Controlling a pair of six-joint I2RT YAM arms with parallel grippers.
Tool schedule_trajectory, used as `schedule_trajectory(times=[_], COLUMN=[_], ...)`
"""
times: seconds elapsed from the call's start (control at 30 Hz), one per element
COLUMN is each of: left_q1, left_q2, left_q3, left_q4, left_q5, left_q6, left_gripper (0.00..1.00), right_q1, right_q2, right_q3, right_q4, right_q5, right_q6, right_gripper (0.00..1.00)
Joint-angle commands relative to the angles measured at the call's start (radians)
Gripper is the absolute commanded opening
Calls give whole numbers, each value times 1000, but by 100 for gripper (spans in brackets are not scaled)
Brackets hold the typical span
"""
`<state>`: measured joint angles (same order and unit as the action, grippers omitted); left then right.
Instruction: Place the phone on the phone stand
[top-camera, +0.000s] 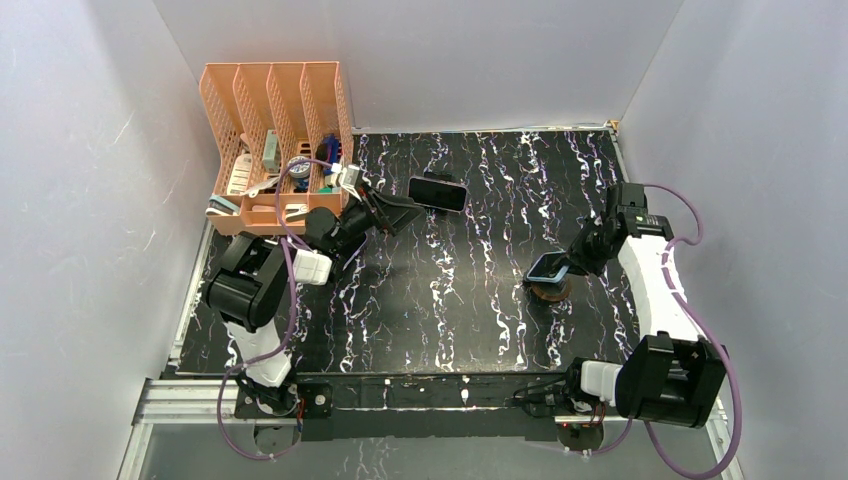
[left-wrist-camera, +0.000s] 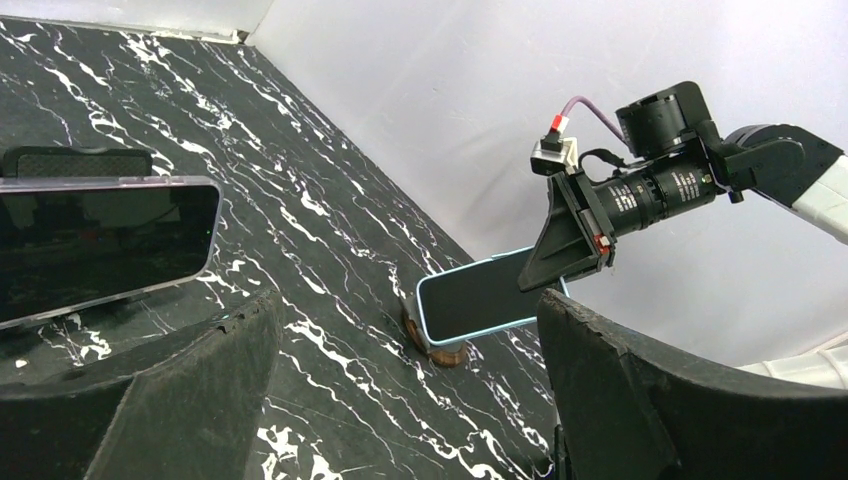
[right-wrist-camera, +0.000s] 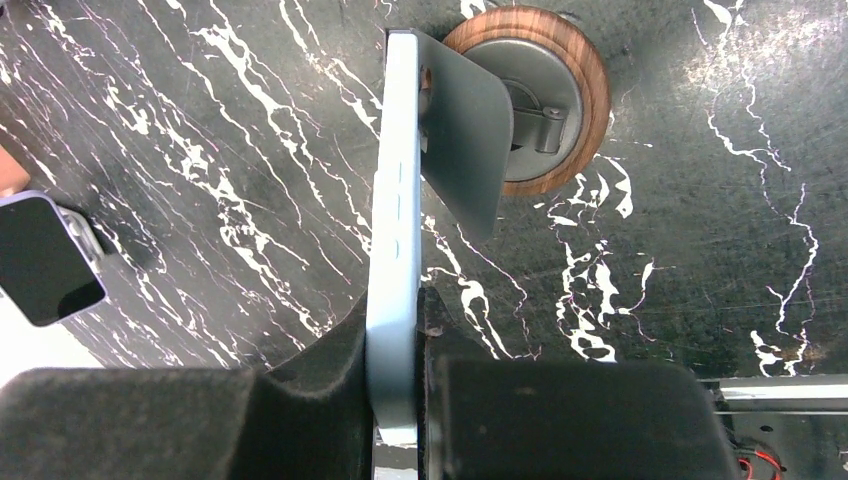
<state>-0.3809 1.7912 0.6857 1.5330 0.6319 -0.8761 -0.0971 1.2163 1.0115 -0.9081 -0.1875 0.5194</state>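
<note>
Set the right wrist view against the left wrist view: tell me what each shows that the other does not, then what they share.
Only the right wrist view: the stand's grey back plate and hinge, seen from above, with the blue phone edge-on and clamped in the right gripper.
Only the left wrist view: that phone's dark screen face, the second phone, and the right arm's wrist housing with its purple cable.
Both: the blue phone and the round wooden base.
</note>
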Motion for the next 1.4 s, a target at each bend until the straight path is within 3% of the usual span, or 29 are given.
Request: schedule_trajectory(times=[0.0, 0.73, 0.87, 0.97, 1.23, 1.37], left_q1=[8, 8, 8, 8, 8, 8], left_q2=[-4, 5, 7, 12, 23, 27], left_q3=[28, 33, 34, 36, 44, 49], left_q4=[243, 244, 243, 242, 245, 244], left_q5=[20, 26, 27, 28, 33, 37], left_q6=[-7, -16, -18, -19, -26, -30], left_gripper=[94, 94, 94, 94, 94, 94], right_q1=[-4, -52, -78, -93, -119, -122], right_q2=[-42, -40, -25, -19, -38, -47], right_q3=[-25, -111, -120, -123, -138, -151], right_q4=[16, 72, 88, 95, 86, 87], right_q5=[-15, 66, 46, 41, 56, 61], right_q6=[24, 43, 21, 6, -9, -4], right_gripper=[1, 2, 16, 22, 24, 44])
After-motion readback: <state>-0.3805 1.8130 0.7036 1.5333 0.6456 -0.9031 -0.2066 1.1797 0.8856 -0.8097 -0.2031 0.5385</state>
